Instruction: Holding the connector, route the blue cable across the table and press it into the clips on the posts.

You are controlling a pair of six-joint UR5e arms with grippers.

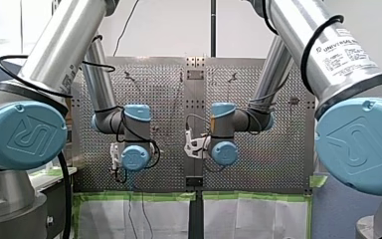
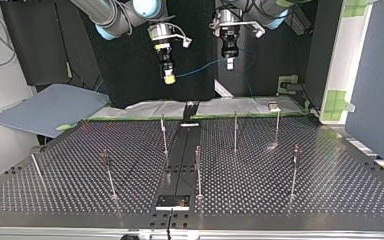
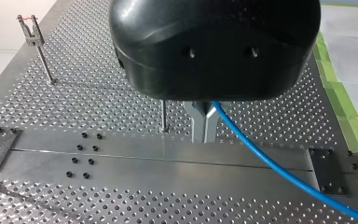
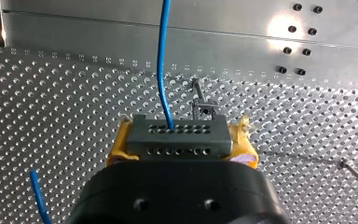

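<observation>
Fingers (image 4: 241, 135) with yellow pads on my right gripper (image 4: 177, 140) clamp the grey connector (image 4: 177, 133); my left gripper (image 3: 205, 125) has its metal fingers (image 3: 198, 122) closed on the blue cable (image 3: 270, 161), over the bench (image 3: 98, 84).

High over the table (image 2: 330, 175), a cable (image 2: 200, 68) from the connector (image 4: 177, 135) in my right gripper (image 2: 169, 78) to my left gripper (image 2: 230, 63); upright posts (image 2: 235, 131) below.

A plain white wall (image 1: 169, 25) fills the upper middle of the front view. Along the bottom edge lie flat white sheets (image 1: 251, 219) bordered with green tape (image 1: 134, 196). In the top view a black backdrop (image 2: 125, 75) stands at upper centre. A blue-grey flat board (image 2: 50, 107) lies at left, and a dark blue partition (image 2: 377, 75) rises at right.
</observation>
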